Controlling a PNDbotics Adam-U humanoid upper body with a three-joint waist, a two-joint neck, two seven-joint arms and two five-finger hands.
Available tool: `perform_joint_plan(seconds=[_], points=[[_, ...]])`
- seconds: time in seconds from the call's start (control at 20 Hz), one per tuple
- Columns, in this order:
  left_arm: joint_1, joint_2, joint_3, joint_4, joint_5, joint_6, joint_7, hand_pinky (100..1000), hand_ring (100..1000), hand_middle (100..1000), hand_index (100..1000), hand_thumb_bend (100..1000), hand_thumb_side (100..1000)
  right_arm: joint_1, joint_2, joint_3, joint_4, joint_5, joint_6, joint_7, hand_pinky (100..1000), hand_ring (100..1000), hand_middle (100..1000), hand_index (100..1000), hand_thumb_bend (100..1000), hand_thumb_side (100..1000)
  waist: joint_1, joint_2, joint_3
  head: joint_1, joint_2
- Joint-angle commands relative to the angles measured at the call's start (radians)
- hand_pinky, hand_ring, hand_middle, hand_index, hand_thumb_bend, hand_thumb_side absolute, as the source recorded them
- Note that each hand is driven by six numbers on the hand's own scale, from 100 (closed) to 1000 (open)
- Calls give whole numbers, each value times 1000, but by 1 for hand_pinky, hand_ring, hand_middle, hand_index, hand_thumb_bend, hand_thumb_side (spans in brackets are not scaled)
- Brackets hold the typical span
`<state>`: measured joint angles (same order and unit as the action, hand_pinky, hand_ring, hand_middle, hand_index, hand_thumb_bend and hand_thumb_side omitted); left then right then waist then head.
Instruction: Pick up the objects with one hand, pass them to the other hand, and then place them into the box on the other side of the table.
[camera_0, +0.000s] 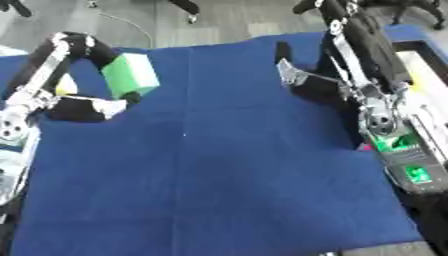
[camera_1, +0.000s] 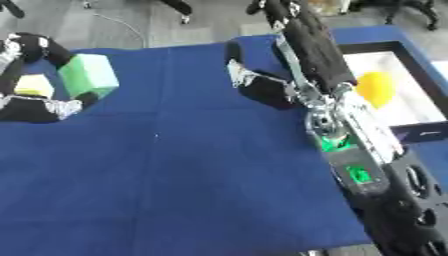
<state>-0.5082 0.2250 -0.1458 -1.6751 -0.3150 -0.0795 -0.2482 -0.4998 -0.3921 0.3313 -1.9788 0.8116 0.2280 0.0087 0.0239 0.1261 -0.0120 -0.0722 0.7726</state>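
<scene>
A green block (camera_0: 129, 75) is held tilted above the left part of the blue table cloth (camera_0: 219, 165). My left hand (camera_0: 83, 108) is to its left, gripping the block between thumb and fingers. A pale yellow object (camera_1: 35, 85) lies behind that arm, partly hidden. My right hand (camera_1: 262, 89) hovers over the cloth at the upper middle, fingers relaxed and pointing toward the left, holding nothing. The black-rimmed box (camera_1: 411, 67) with a white floor stands at the right edge and holds a yellow object (camera_1: 376, 86).
My right forearm (camera_1: 350, 145), with green lights on it, crosses the right side of the table and covers part of the box. A grey floor with a cable and furniture legs lies beyond the far edge.
</scene>
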Motion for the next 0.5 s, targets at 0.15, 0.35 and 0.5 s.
perform_joint_plan(seconds=[0.15, 0.35, 0.5], points=[[-49, -54, -83, 40, 16, -42, 64, 728, 472, 307, 548, 480, 109, -28, -33, -1, -21, 19, 27, 75, 514, 967, 832, 1000, 100, 100, -8, -19, 3, -11, -3], [-73, -72, -115, 50, 19, -60, 72, 730, 474, 309, 549, 475, 111, -41, -40, 5, -21, 75, 32, 135, 575, 971, 862, 1000, 100, 100, -9, -17, 4, -12, -3], [-86, -79, -129, 52, 16, -67, 78, 730, 475, 310, 550, 472, 113, -46, -35, 14, -18, 120, 26, 183, 598, 975, 864, 1000, 100, 121, -9, -16, 4, -12, -3]])
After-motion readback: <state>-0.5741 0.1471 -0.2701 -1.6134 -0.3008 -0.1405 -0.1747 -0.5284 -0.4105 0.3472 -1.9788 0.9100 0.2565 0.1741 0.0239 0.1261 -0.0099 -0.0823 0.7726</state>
